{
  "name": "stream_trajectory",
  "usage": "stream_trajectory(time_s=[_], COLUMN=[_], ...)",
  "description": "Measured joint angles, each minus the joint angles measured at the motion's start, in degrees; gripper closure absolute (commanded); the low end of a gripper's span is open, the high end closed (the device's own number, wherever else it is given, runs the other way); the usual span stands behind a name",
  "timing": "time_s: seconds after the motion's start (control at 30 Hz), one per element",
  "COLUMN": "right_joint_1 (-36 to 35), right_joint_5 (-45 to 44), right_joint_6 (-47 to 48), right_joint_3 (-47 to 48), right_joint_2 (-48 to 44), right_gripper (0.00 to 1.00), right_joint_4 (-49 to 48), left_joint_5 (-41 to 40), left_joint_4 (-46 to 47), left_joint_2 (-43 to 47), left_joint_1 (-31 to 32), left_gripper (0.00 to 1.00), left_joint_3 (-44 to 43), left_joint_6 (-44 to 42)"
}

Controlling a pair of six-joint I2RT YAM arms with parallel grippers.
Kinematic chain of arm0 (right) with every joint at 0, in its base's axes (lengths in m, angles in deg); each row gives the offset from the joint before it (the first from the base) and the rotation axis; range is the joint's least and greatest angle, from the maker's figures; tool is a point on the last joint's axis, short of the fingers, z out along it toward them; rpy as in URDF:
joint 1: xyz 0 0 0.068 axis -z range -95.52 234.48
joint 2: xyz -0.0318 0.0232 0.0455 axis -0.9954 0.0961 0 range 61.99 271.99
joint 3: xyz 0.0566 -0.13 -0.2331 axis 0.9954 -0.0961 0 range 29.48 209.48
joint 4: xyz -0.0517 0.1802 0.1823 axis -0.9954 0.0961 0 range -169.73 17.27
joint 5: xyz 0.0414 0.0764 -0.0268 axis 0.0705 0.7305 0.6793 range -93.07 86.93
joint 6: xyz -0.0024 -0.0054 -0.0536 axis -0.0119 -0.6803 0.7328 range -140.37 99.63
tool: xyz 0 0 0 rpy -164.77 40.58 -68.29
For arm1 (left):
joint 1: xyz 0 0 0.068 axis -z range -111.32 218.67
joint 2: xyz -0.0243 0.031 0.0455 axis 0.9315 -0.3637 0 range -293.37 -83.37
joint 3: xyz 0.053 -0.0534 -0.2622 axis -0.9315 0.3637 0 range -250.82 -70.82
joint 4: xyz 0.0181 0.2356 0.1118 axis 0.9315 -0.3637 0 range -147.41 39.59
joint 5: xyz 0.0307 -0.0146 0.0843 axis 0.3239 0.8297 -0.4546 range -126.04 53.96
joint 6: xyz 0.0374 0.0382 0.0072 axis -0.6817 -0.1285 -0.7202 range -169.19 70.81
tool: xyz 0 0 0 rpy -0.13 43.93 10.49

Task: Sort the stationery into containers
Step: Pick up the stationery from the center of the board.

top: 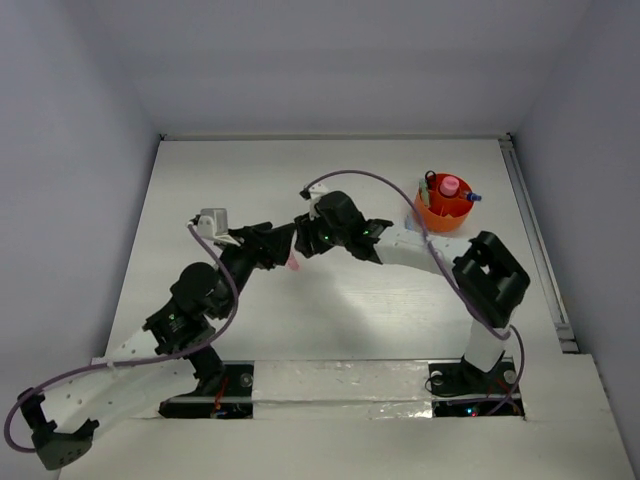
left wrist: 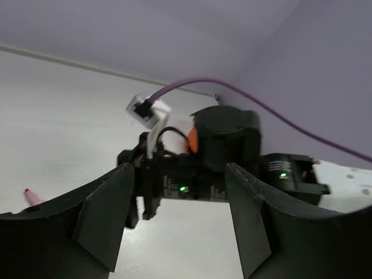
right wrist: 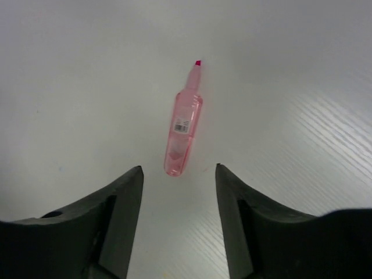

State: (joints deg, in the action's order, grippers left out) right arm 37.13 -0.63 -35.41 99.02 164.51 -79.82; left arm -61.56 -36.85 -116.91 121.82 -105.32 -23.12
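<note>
The white table (top: 200, 180) is walled by pale panels at left, back and right, with open tabletop all round the pink highlighter (right wrist: 183, 136) lying flat near its middle. Just left of the highlighter hangs the left gripper (left wrist: 179, 174), fingers spread, holding nothing. The highlighter's small barcode sticker is unreadable. Its blunt end faces the right gripper (right wrist: 178, 171), spread too. Well right of the highlighter stands the red-orange bowl (top: 440, 218), holding a pink-capped bottle (top: 450, 186).

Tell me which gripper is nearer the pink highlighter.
Right. The right gripper hangs just above the pink highlighter, open and lined up with it; the left gripper is open beside it, offset.
</note>
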Motion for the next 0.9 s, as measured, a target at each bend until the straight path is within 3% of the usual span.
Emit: stream_trajectory(time_s=[0.23,0.77,0.83,0.9], right_joint_1=[-4.28,-6.69,-6.69,-6.73], right_joint_5=[0.94,-3.45,-4.55,-5.49], right_joint_6=[-0.48,-2.64,-2.73,-2.69], right_joint_3=[8.31,9.64,10.34,10.73], right_joint_2=[9.64,14.93,15.58,16.06], right_gripper=[0.36,0.42,0.46,0.57], right_joint_4=[6.19,9.33,8.85,8.41], left_joint_5=[-4.20,-7.78,-7.98,-8.28], left_joint_4=[-7.28,-12.59,-12.74,-12.76], left_joint_2=[5.92,6.71,6.71,6.71], left_joint_1=[0.00,0.00,0.00,0.00], left_gripper=[0.41,0.44,0.43,0.42], left_joint_3=[-0.85,3.82,4.17,4.17], left_joint_6=[2.19,6.73,7.28,7.65])
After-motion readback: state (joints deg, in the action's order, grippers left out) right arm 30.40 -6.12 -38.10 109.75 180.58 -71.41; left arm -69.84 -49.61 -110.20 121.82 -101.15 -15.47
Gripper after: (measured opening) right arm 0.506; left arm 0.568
